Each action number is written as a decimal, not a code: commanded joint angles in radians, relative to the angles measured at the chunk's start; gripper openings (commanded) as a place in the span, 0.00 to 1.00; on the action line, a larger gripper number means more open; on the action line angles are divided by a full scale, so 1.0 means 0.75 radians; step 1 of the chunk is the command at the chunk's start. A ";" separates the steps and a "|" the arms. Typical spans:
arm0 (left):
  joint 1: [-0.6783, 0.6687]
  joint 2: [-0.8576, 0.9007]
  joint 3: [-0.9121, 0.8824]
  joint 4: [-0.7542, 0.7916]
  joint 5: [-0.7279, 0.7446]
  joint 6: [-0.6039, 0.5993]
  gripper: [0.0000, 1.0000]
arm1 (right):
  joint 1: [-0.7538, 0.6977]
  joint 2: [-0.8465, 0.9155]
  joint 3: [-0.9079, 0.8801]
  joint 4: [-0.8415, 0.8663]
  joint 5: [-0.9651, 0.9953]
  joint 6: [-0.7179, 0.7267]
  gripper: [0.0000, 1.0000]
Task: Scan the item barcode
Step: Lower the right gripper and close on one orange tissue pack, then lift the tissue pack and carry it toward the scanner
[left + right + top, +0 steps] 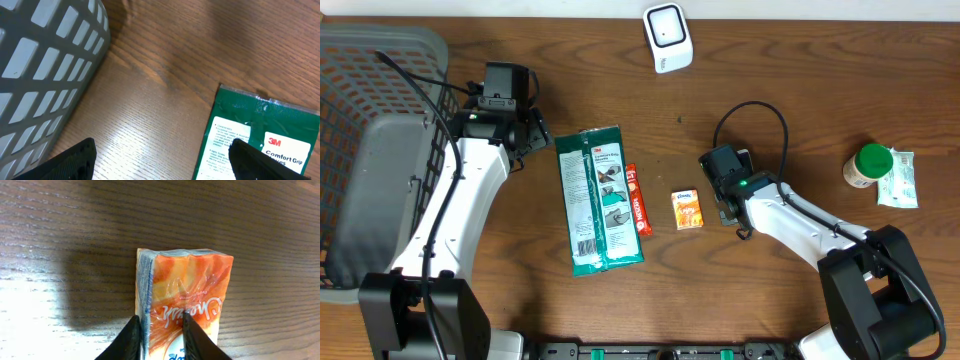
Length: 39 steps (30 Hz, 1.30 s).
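Note:
A small orange packet (pixel 687 210) lies on the wooden table right of centre. My right gripper (pixel 713 207) is over another orange packet, to the right of it. In the right wrist view this other orange packet (pixel 185 295) sits between the fingers of my right gripper (pixel 161 322). One fingertip is at its left edge and the other is over its orange face, astride the left part. The white scanner (pixel 667 37) stands at the far edge. My left gripper (pixel 532 132) hangs wide open near the top of a green 3M package (pixel 599 198). Nothing is between the fingers of my left gripper (pixel 162 152).
A red stick packet (pixel 637 199) lies beside the green package (pixel 265 135). A grey plastic basket (pixel 365 110) fills the left side and shows as the grey basket (pixel 45 60) close to the left arm. A green-capped bottle (pixel 867 165) and a white-green pouch (pixel 899 180) sit at the right.

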 commanded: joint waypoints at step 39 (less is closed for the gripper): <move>-0.001 -0.001 0.006 -0.004 -0.023 0.013 0.85 | -0.046 -0.272 0.595 -0.543 -0.694 0.035 0.01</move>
